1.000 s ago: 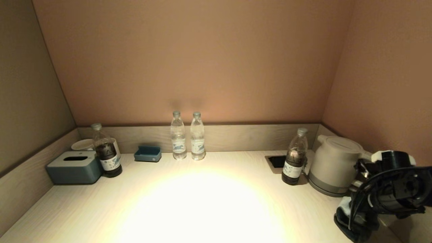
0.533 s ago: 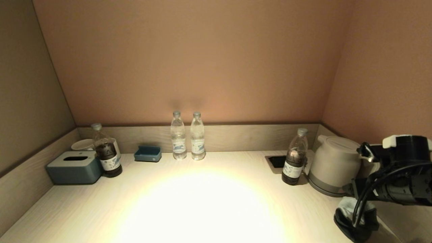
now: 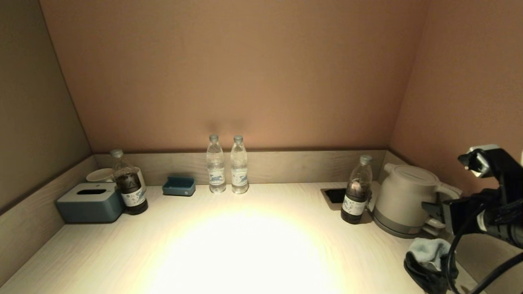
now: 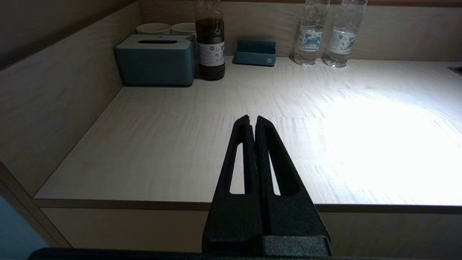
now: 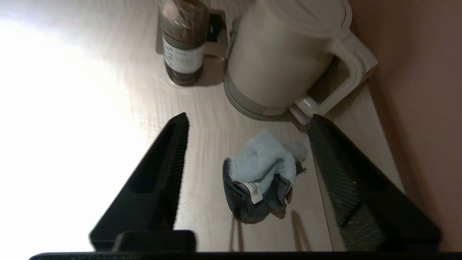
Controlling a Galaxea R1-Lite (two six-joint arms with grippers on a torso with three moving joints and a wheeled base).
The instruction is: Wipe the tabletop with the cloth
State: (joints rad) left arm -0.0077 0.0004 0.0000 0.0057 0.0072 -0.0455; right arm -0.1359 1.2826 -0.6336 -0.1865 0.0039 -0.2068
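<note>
The cloth [image 3: 429, 254] lies crumpled on the tabletop [image 3: 245, 249] at the near right, just in front of the kettle, pale blue face up over dark grey folds. In the right wrist view the cloth [image 5: 260, 169] rests on the tabletop [image 5: 202, 119] below and between the fingers, touching neither. My right gripper [image 3: 430, 215] [image 5: 249, 116] hangs open above it, holding nothing. The left gripper [image 4: 252, 117] is shut and empty, parked in front of the near edge of the tabletop [image 4: 162, 144].
A beige kettle [image 3: 402, 200], a dark bottle [image 3: 355, 190] and the black cut-out [image 3: 335, 195] stand right behind the cloth. Two clear bottles [image 3: 227, 165] are at the back rim. A tissue box [image 3: 90, 202], another dark bottle [image 3: 128, 183], cups [image 3: 100, 174] and a blue tray [image 3: 179, 185] fill the back left.
The right gripper has lifted up and to the right off the cloth, which stays on the table and now shows more of its pale face. The left arm has not moved.
</note>
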